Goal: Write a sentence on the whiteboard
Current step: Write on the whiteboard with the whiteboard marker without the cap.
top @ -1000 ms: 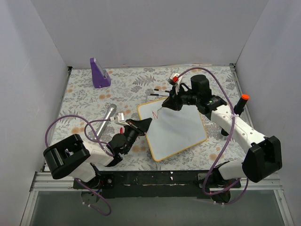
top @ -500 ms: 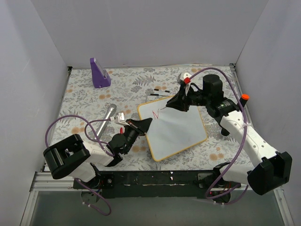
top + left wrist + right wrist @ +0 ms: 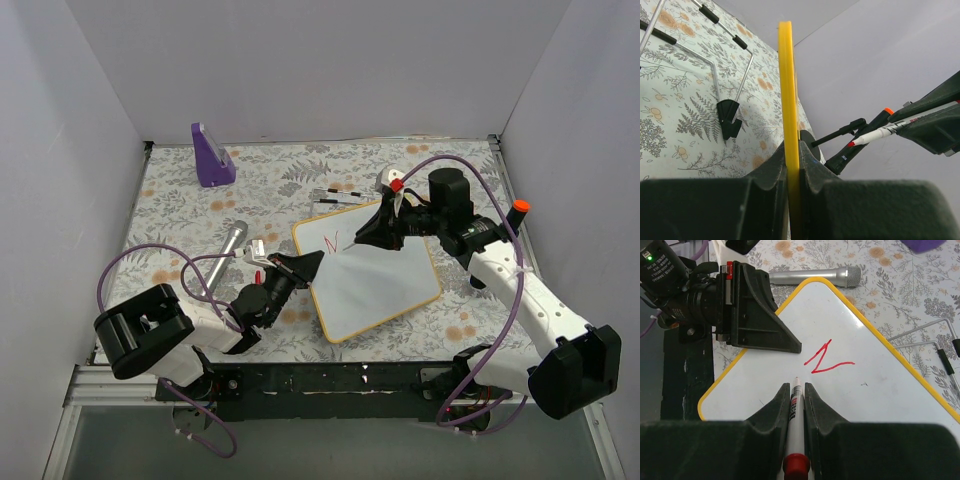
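Two hands, both locked on! The left hand (image 3: pixel 792 167) is pinched shut on the left edge of the whiteboard (image 3: pixel 385 285), one finger on each face of the yellow frame, which the left wrist view shows edge-on. Across the board, the right hand (image 3: pixel 796 389) is clamped on a marker (image 3: pixel 795 412) with a white barrel and a red back end, its tip aimed at the glossy white surface just to the right of a red N (image 3: pixel 827 360). Whether that tip is actually on the board, I can't tell. That N, up by the board's far-left corner, is all there is of the sentence. The board lies around the middle of the flower-patterned counter (image 3: pixel 180 200), turned at an angle, with the left arm reaching in from the near left and the right arm bending in from the right. A silver microphone (image 3: pixel 224 250) lies just left of the board, a bent wire stand (image 3: pixel 338 195) sits just beyond its far edge, and a purple wedge (image 3: pixel 211 155) stands well apart in the far-left corner.
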Available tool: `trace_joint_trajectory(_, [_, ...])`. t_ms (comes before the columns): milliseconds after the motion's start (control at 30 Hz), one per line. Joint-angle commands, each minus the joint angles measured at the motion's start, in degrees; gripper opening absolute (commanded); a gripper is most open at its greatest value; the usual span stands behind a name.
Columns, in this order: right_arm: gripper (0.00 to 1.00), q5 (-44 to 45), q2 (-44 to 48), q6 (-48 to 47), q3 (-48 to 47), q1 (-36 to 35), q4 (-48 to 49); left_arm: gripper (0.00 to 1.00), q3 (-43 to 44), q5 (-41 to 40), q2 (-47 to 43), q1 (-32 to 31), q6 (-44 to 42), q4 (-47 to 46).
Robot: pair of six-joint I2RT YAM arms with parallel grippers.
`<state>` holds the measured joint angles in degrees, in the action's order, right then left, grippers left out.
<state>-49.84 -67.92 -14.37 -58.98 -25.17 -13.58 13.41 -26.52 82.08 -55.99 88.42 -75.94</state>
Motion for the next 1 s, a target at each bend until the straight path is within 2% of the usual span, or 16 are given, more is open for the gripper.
trace_joint_trajectory(0, [0.01, -0.3, -0.3, -0.7, -0.3, -0.1, 1.6, 0.0, -1.2, 0.8, 0.4, -0.4, -4.5, -13.2])
trace_joint_trajectory(367, [0.01, 5.3, -3.1, 3.2, 0.3, 0.0, 6.5, 0.0, -0.8, 0.3, -0.4, -0.4, -4.4, -12.0])
trace_joint_trajectory(967, [0.01, 5.3, -6.9, 5.8, 1.3, -0.4, 8.7, 0.0, 0.1, 0.8, -0.3, -0.4, -4.4, -11.2])
